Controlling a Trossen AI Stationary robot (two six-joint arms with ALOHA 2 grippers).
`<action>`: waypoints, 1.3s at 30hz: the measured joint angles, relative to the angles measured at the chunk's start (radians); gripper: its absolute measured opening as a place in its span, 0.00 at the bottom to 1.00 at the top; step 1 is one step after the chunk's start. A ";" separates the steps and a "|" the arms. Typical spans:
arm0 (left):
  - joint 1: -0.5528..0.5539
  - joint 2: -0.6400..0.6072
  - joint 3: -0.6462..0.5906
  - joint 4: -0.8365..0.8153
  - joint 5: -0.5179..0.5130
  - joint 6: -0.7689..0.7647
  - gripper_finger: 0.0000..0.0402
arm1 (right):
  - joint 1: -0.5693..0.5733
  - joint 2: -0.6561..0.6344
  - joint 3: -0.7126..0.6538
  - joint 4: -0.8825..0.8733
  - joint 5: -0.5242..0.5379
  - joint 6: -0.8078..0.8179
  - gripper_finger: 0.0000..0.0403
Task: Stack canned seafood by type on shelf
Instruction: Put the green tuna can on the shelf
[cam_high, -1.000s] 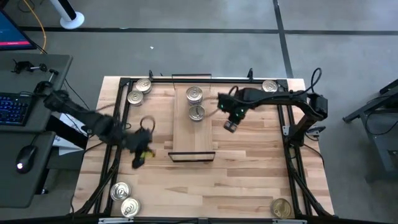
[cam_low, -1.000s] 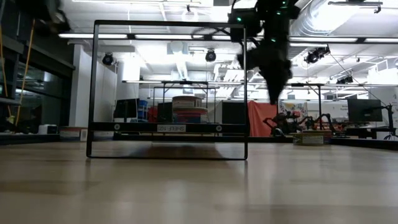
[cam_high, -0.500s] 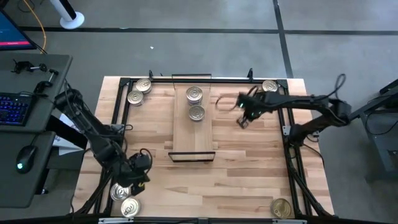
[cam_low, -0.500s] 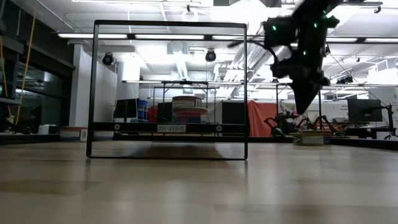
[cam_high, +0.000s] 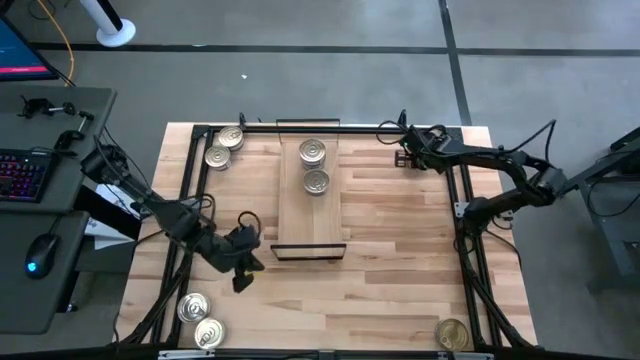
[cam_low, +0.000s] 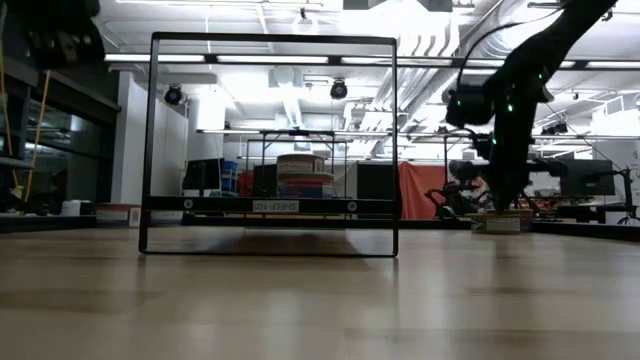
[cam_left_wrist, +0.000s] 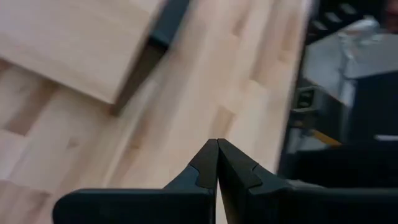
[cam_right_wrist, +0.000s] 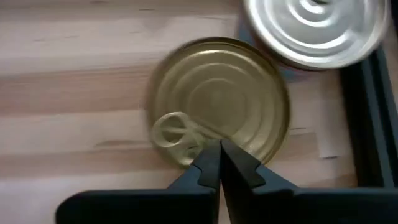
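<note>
My right claw (cam_right_wrist: 219, 163) was pressed together, holding nothing, poised over a gold-lidded tin (cam_right_wrist: 219, 104) whose pull-tab ring pointed away from my fingertips. Just past it, touching its rim, sat a silver-lidded tin (cam_right_wrist: 316, 28) with concentric ridges, hard against the black frame rail (cam_right_wrist: 367, 118) at the desk's far right corner. That arm stretched out low from its base toward the corner.

My left claw (cam_left_wrist: 217, 163) was also closed and empty, hanging over bare desk (cam_high: 390, 260) just beside the near end of the shelf (cam_high: 310, 215), arm angled in from the left edge.

Two silver tins (cam_high: 315, 166) sat on the shelf's far half, one behind the other. Two more tins (cam_high: 224, 146) lay at the far left corner, two (cam_high: 201, 320) at the near left, and one gold tin (cam_high: 452, 334) at the near right.
</note>
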 joint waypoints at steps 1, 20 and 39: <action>-0.001 -0.011 0.000 0.012 0.008 0.000 0.00 | -0.007 0.005 -0.009 0.014 0.003 0.003 0.00; -0.165 0.005 0.002 0.012 0.074 -0.007 0.00 | 0.328 0.024 -0.029 -0.115 -0.077 -0.011 0.00; -0.351 0.129 0.001 0.194 -0.125 0.135 0.00 | 1.279 0.061 0.075 -0.100 -0.189 0.975 0.00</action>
